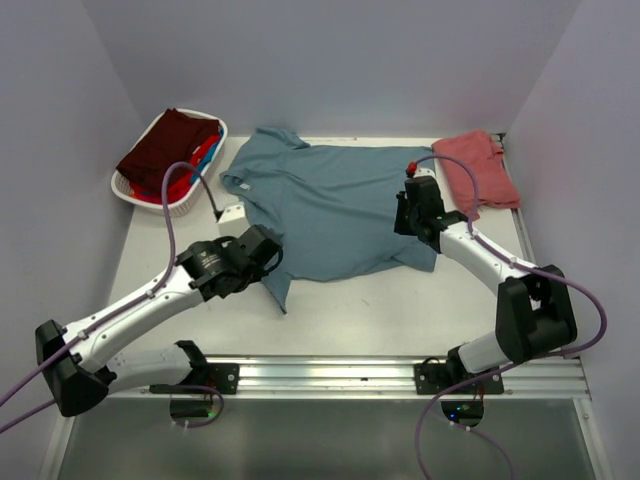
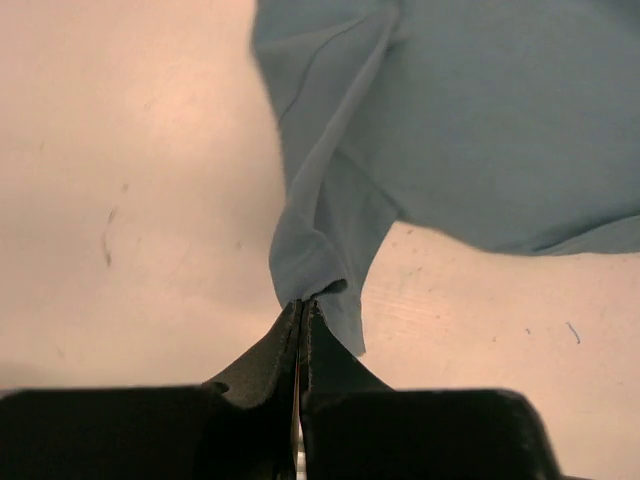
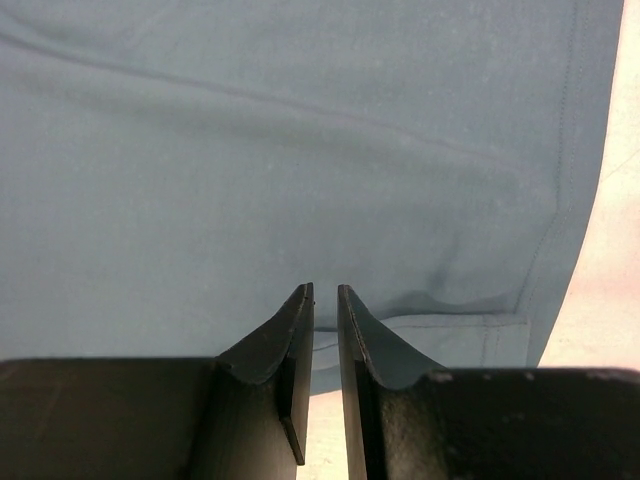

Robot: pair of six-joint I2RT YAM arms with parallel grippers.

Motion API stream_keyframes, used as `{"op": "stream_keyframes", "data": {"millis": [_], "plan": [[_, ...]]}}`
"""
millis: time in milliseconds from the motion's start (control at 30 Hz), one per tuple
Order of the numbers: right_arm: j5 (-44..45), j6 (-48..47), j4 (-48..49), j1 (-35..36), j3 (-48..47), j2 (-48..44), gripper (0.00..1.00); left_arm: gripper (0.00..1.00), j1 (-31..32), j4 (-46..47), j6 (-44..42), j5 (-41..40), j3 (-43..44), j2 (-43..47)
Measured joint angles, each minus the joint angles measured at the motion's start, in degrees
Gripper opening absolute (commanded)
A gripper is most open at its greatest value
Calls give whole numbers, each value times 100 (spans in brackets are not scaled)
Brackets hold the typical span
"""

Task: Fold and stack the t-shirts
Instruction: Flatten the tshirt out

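From above, the teal-blue shirt [image 1: 340, 205] lies spread in the middle of the worktop [image 1: 400, 310], with its collar toward the far left. The left arm [image 1: 150, 300] reaches to the near left edge of this shirt. The right arm [image 1: 490, 262] reaches to its right edge. A salmon shirt [image 1: 478, 170] lies bunched in the far right corner, just beside the right arm's head. A white basket [image 1: 135, 192] stands in the far left corner. It holds a maroon shirt [image 1: 170, 145] on top, and some bright blue and red cloth shows beside it.

In the left wrist view, the left jaws are pressed together and pinch a corner of the teal-blue shirt [image 2: 480, 120]. The cloth rises from their tips in a narrow gathered fold, and the rest lies flat on the worktop [image 2: 130, 200].

In the right wrist view, the right jaws stand a little apart, with a thin gap between the tips. They are at the hem of the teal-blue shirt [image 3: 300, 150]. Through the gap the cloth edge shows, and the pale worktop [image 3: 615, 300] shows below it.
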State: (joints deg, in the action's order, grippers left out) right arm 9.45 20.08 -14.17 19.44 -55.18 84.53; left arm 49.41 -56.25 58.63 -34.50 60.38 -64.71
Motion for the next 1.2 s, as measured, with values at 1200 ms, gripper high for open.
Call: {"op": "stream_keyframes", "data": {"millis": [1200], "plan": [[-433, 258, -319, -140, -149, 540, 11, 0, -511, -1845, 4070, -1801, -1113, 1032]]}}
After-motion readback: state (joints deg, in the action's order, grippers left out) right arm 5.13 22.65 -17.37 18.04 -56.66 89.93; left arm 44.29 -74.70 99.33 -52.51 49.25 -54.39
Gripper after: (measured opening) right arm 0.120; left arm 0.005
